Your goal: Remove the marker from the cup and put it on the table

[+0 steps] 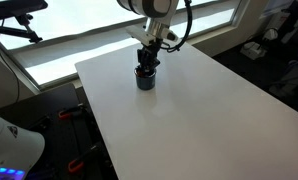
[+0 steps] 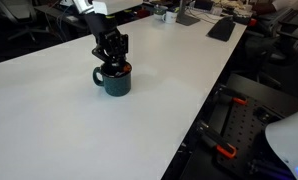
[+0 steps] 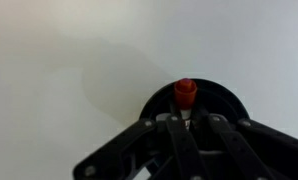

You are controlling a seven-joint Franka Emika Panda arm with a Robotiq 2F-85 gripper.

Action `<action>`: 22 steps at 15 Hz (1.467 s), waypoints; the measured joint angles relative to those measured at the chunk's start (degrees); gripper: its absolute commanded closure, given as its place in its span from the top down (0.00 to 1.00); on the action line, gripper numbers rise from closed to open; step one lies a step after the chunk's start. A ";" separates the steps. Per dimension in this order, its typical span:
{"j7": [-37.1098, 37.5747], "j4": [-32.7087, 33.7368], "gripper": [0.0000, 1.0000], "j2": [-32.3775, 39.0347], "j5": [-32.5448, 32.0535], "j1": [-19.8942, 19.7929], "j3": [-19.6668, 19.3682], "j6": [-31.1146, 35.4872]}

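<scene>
Bottom centre of the wrist view: gripper (image 3: 188, 122), jaws drawn in close on either side of the marker (image 3: 185, 92) — judged clamped on its shaft. The marker's red end stands just above the fingertips, upright, with the lower part down inside the dark cup (image 2: 116, 81).

Cup: upright, just above mid-frame in both exterior views. Its handle is toward frame left in an exterior view, and the gripper sits directly over its mouth.

Beyond: white table (image 2: 49, 125), bearing the cup.

Status — the grasp appears made. The marker is not yet lifted clear of the cup. Drawing it out and laying it on the table remain.
</scene>
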 measured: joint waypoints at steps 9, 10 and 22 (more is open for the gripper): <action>0.00 0.03 0.05 -0.62 0.53 -0.18 0.12 0.26; 0.00 0.07 0.05 -1.15 0.83 -0.19 0.28 0.39; -0.13 0.66 0.05 -8.61 5.80 -0.21 1.93 4.52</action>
